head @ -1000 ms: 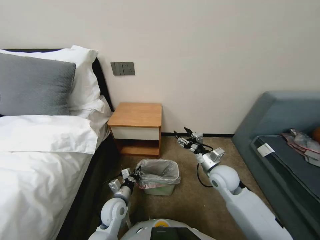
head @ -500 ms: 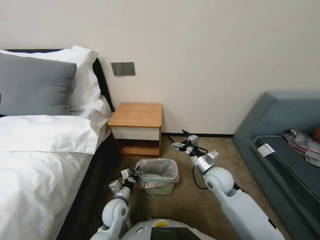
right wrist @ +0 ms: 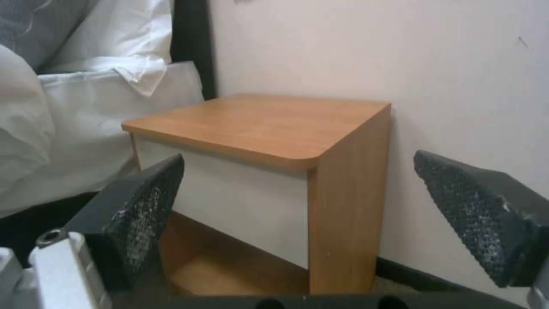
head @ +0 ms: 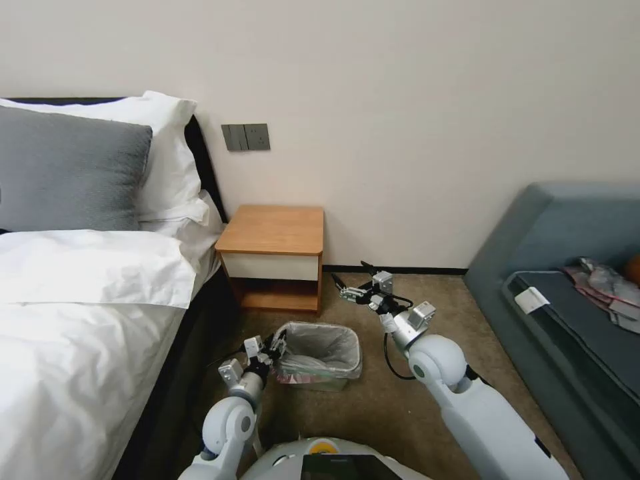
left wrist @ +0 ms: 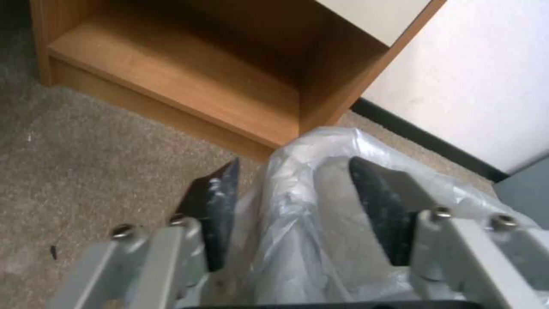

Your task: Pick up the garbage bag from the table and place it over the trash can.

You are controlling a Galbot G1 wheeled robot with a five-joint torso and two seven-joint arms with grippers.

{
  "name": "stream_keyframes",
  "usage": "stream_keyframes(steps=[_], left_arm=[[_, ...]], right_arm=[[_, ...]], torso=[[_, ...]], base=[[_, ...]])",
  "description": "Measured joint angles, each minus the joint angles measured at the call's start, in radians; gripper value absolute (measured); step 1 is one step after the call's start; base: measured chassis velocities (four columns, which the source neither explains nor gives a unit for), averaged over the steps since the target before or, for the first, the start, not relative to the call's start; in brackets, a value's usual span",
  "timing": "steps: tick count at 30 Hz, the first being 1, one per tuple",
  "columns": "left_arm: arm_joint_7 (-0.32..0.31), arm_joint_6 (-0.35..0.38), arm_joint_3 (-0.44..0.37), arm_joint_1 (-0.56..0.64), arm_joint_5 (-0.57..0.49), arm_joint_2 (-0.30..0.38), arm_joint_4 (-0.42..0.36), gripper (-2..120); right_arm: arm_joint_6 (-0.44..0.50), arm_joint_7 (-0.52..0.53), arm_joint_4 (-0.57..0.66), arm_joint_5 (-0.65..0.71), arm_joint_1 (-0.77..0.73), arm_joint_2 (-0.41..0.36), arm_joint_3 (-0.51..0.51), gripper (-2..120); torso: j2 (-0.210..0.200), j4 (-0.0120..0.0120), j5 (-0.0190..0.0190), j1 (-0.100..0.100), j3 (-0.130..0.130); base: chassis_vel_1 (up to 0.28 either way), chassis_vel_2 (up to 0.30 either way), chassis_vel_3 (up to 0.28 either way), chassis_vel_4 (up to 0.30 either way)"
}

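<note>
Garbage bag [head: 319,345] already draped in the trash can [head: 320,381] on the carpet, just in front of the tabletop [head: 275,229]. My left tool [head: 275,346] straddles the bag's near-left rim, jaws apart, plastic bunched between them, not clenched. Right tool [head: 352,283] hangs released above the carpet, right of the nightstand, well clear of the bin. Risk as I judge it: light bin tips or slides if I tug the film; thin plastic could snag on a pad and lift off the rim.

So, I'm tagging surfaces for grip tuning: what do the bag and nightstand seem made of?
The garbage bag looks like thin, glossy translucent plastic, crinkled over the bin. The table seems to be wood or wood-look laminate, smooth satin orange-brown with faint grain.
</note>
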Motion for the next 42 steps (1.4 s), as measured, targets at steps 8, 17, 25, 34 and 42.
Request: stream_keyframes(steps=[8,17,25,34,42], left_arm=[[0.003,-0.015,-0.001,0.011,0.029,0.001,-0.021,82],[0.126,-0.416,-0.021,0.009,0.383,0.0,0.049,100],[0.165,-0.609,-0.037,-0.031,0.42,0.026,0.161,99],[0.155,-0.638,-0.035,-0.035,0.412,0.027,0.198,96],[0.153,-0.633,-0.035,-0.034,0.409,0.027,0.197,96]], right_arm=[[0.0,0.0,-0.001,0.001,0.0,0.011,-0.001,100],[0.002,0.174,0.02,-0.251,-0.148,0.128,0.039,100],[0.217,0.262,-0.064,-0.442,-0.335,0.298,0.072,100],[0.252,0.254,-0.086,-0.451,-0.339,0.318,0.087,100],[0.25,0.251,-0.086,-0.448,-0.336,0.316,0.086,100]], torso=[[0.0,0.0,0.0001,0.0,0.0],[0.0,0.0002,0.0001,0.0,0.0],[0.0,-0.0003,0.0002,0.0,0.0],[0.0,0.0002,0.0002,0.0,0.0],[0.0,0.0,0.0001,0.0,0.0]], base=[[0.0,0.0,0.0,0.0],[0.0,0.0,0.0,0.0],[0.0,0.0,0.0,0.0],[0.0,0.0,0.0,0.0],[0.0,0.0,0.0,0.0]])
